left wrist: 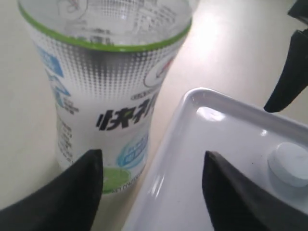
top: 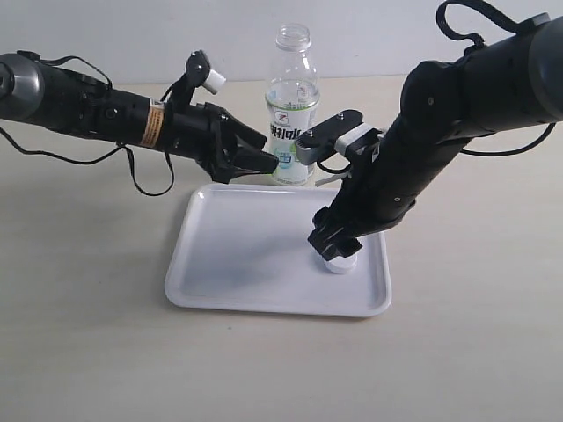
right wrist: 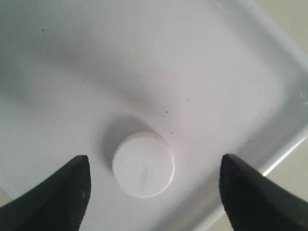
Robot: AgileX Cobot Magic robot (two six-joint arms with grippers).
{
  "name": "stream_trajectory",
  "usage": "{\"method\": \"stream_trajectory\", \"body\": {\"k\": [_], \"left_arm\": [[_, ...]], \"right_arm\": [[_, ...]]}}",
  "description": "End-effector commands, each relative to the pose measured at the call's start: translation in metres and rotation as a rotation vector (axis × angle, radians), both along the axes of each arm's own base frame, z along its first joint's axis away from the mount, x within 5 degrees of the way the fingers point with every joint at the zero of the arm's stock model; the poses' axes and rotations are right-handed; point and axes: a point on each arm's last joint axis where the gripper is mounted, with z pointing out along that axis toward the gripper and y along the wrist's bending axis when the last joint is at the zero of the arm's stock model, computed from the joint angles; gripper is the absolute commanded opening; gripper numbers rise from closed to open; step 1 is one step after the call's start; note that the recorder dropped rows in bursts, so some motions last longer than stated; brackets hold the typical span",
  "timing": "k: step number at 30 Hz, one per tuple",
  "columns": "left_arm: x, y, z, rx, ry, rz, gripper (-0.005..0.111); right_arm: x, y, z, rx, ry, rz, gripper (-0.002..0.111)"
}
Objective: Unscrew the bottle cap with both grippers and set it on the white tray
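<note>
The right jaws stand spread wide, one black finger (right wrist: 67, 192) on each side of the bottle cap (right wrist: 143, 164). There is clear white showing between each finger and the cap, so nothing is pinched. The cap lies flat on the white tray (right wrist: 144, 57), flat face up, near the corner under the right arm (top: 457, 132).

I judge the cap to be light and stiff. It is too low to take from above except across its width, by the side wall. On the smooth tray floor it would likely skate if only one finger met it first.

The left jaws are spread too, close to the base of the bottle (left wrist: 106, 72) but not around it. One finger crosses in front of the label's lower edge, and the other hangs over the tray rim.

The bottle stands upright on the worktop (top: 88, 308) just behind the tray, with its neck bare. It looks like thin clear plastic, so probably light, easy to tip and liable to dent. The labelled waist is the sensible place to hold it.
</note>
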Motion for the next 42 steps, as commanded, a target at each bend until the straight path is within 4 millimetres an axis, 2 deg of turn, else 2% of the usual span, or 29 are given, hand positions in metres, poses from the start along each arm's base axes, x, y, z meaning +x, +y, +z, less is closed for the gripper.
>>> {"method": "stream_trajectory", "body": {"k": [1,2,5,6,10,13,17,22,26,30,32,33,37,39,42], "left_arm": [[0.001,0.007,0.004,-0.006,0.058,0.025,0.044],[0.001,0.008,0.004,-0.008,0.078,0.037,0.037],[0.004,0.015,0.004,-0.014,0.131,0.074,0.007],[0.004,0.019,0.004,-0.005,0.132,0.071,0.000],[0.009,0.027,0.008,-0.023,0.160,0.121,0.000],[0.008,0.029,0.016,-0.019,0.154,0.139,0.000],[0.003,0.035,0.027,0.024,0.124,0.228,0.000],[-0.001,0.056,0.044,0.088,0.096,0.547,0.000],[-0.012,0.073,0.054,0.117,0.037,0.720,0.000],[-0.030,0.079,0.068,-0.084,-0.064,0.815,0.000],[-0.045,0.086,0.067,-0.183,-0.130,0.862,0.000],[-0.061,0.097,0.070,-0.252,-0.215,0.946,0.000],[-0.085,0.113,0.084,-0.273,-0.364,1.038,0.000],[-0.106,0.119,0.103,-0.260,-0.415,1.044,0.000],[-0.131,0.125,0.117,-0.264,-0.464,1.034,0.000]], "right_arm": [[0.000,0.000,0.004,0.001,-0.016,0.004,0.072],[0.000,0.000,0.004,0.001,-0.016,0.004,0.072],[0.000,0.000,0.004,0.001,-0.016,0.004,0.072],[0.000,0.000,0.004,0.001,-0.016,0.004,0.072],[0.002,0.000,0.005,0.005,-0.034,0.001,0.071],[0.003,0.001,0.007,0.014,-0.056,-0.006,0.064],[0.003,0.001,0.016,0.027,-0.088,-0.013,0.044],[0.001,0.000,0.036,0.048,-0.142,-0.014,0.015],[-0.002,-0.001,0.049,0.061,-0.174,-0.013,0.000],[-0.003,-0.002,0.059,0.071,-0.199,-0.013,0.000],[-0.005,-0.003,0.060,0.073,-0.204,-0.014,0.000],[-0.007,-0.003,0.061,0.074,-0.211,-0.015,0.000],[-0.010,-0.005,0.061,0.072,-0.211,-0.014,0.000],[-0.009,-0.005,0.061,0.070,-0.214,-0.012,0.000],[-0.014,-0.004,0.059,0.092,-0.145,-0.056,0.000]]}}
